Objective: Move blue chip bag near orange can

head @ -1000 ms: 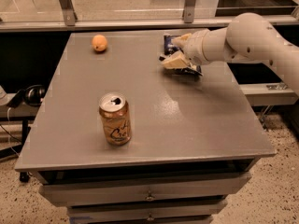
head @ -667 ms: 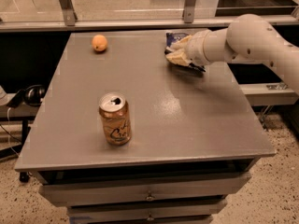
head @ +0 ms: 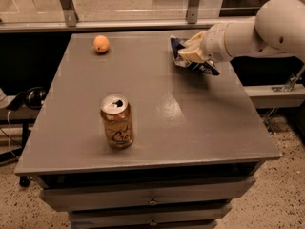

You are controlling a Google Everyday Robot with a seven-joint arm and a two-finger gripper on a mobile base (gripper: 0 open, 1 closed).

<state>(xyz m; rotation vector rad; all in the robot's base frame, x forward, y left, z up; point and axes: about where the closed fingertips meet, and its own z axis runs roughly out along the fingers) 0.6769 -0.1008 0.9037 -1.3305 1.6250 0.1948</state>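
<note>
The blue chip bag (head: 206, 68) is held just above the far right of the grey table (head: 200, 123), mostly hidden under my gripper. My gripper (head: 189, 53) is closed on the bag, at the end of the white arm (head: 248, 35) that reaches in from the right. The orange can (head: 116, 121) stands upright near the table's front left, well apart from the bag and the gripper. Its silver top is opened.
A small round orange fruit (head: 101, 44) sits at the table's far left. A metal rail with posts (head: 193, 4) runs behind the table. Drawers (head: 152, 200) are under the front edge. Black headphones (head: 33, 97) lie off to the left.
My gripper has shifted a little up and to the right and now holds the bag. The can and the fruit have not moved.
</note>
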